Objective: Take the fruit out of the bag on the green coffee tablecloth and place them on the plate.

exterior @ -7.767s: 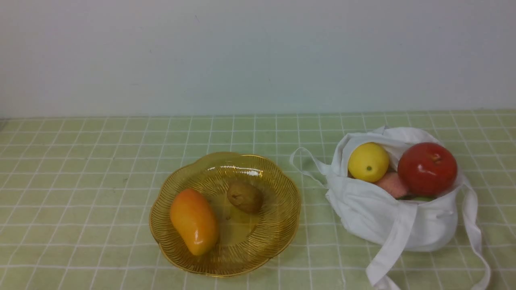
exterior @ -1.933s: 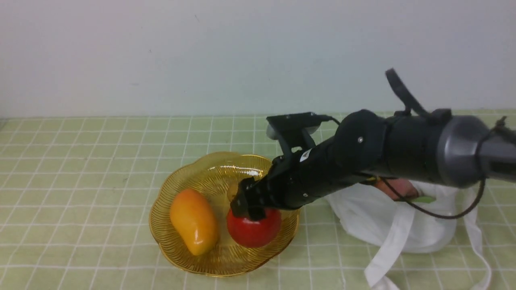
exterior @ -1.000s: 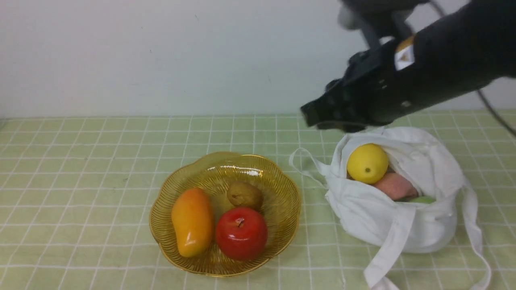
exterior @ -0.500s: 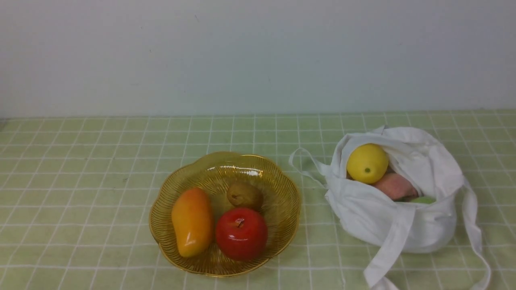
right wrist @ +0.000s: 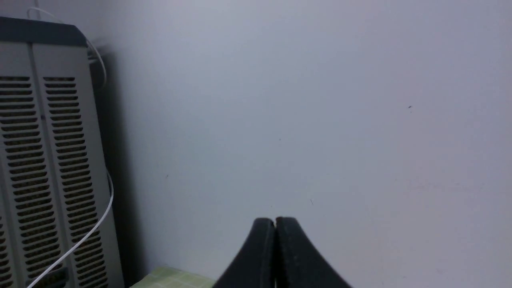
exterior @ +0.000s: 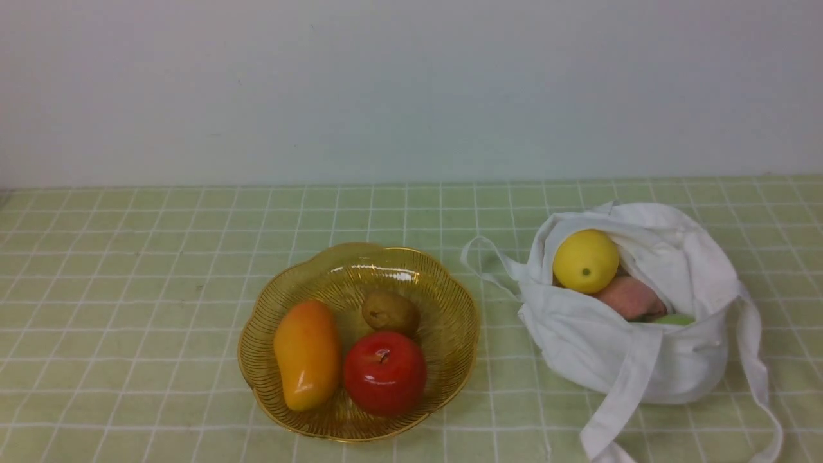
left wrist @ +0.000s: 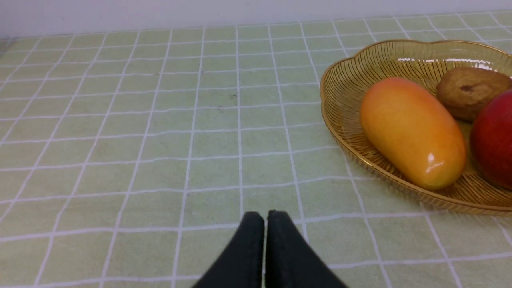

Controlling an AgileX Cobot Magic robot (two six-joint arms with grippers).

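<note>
Mango [exterior: 307, 354], brown fruit [exterior: 390, 313] beside apple [exterior: 384, 373] on plate [exterior: 450, 302], lemon [exterior: 586, 261] topmost in bag [exterior: 598, 354]

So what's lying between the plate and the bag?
Front view: only bare tablecloth between plate and bag, plus the bag's strap loop at the far end.

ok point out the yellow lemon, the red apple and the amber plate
round yellow lemon [exterior: 586, 261], front view, middle of skin
glossy red apple [exterior: 384, 374], front view, its front face
translucent amber scalloped plate [exterior: 445, 302], front view, bare right wall
</note>
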